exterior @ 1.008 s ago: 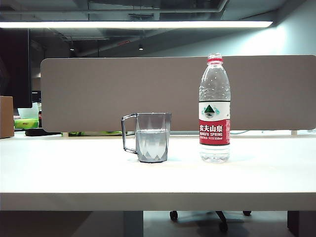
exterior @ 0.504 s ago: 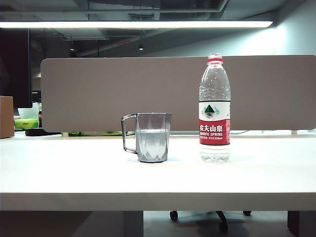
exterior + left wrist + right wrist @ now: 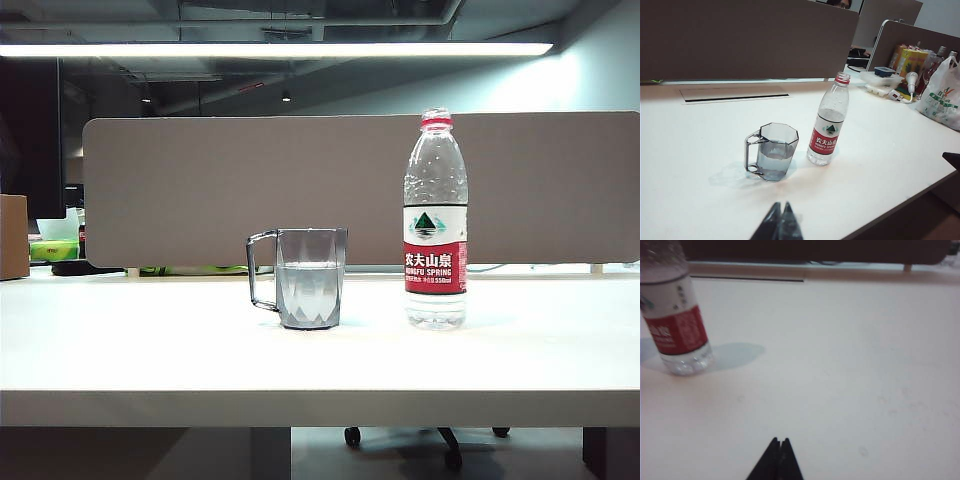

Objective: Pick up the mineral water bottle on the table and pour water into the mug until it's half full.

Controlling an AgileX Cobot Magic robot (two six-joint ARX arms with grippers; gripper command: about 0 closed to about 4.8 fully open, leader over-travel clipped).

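The mineral water bottle (image 3: 435, 220) stands upright on the table (image 3: 150, 350), at the mug's (image 3: 300, 278) three o'clock. Thin and light, it likely dents; its labelled waist suits gripping. Left gripper (image 3: 779, 218) and right gripper (image 3: 778, 456) rest empty, fingers pressed together.

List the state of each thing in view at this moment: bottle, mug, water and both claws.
mineral water bottle: upright on the table, uncapped, free of both claws.
mug: upright beside the bottle, apart from it, ungripped.
water: fills the mug to roughly half.
left claw: shut, empty, above the table short of the mug.
right claw: shut, empty, above bare table away from the bottle.
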